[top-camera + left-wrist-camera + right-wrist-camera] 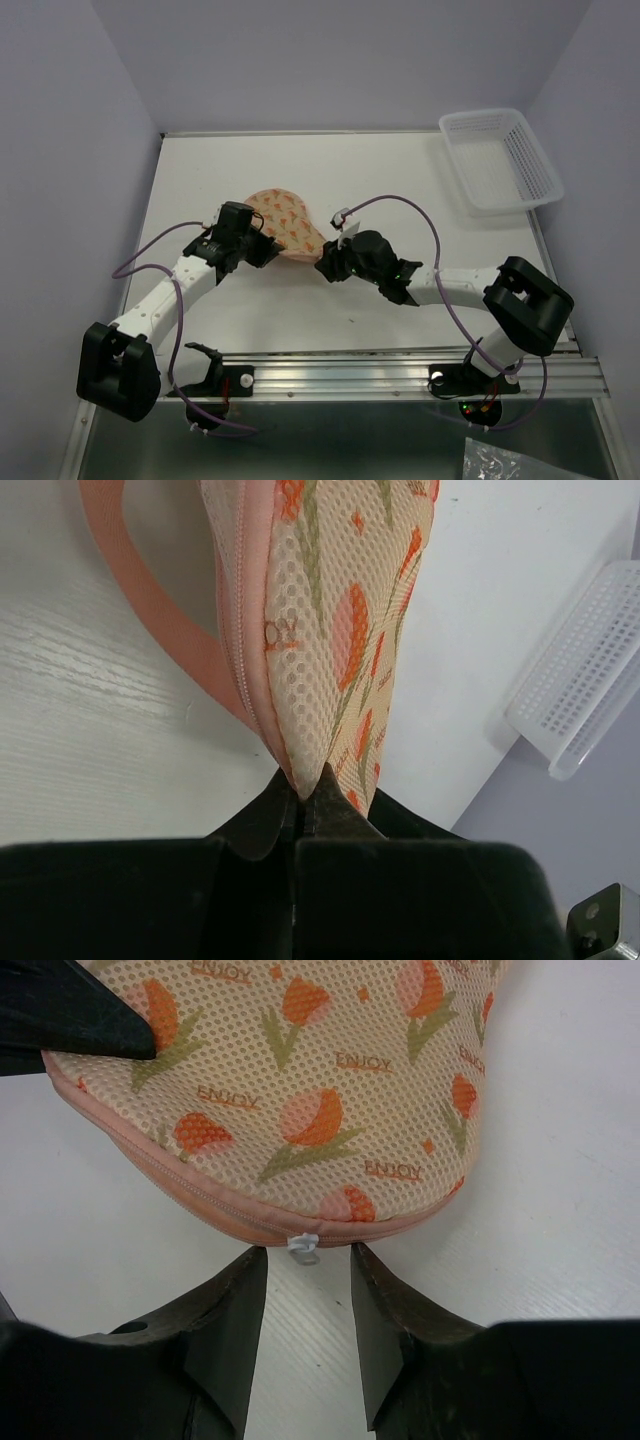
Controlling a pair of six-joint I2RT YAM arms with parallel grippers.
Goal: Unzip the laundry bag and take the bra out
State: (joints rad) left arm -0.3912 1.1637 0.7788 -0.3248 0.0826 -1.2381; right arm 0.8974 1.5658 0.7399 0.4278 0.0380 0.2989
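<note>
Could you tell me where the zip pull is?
Right wrist view: the zip pull sits on the laundry bag's near edge, ahead of the right gripper.

Bag [283, 225] sits mid-table, hemmed in on the near side: left gripper [266, 250] pinched tight on its near-left edge, right gripper [323, 265] just off its near-right edge, jaws apart with the zip pull [303, 1245] at the gap. The bag's far side is free, with bare table [390, 165] behind it. Basket [497, 160] blocks the far-right corner, well apart from the bag. Purple cable [400, 200] loops above the right arm, over the table.
</note>
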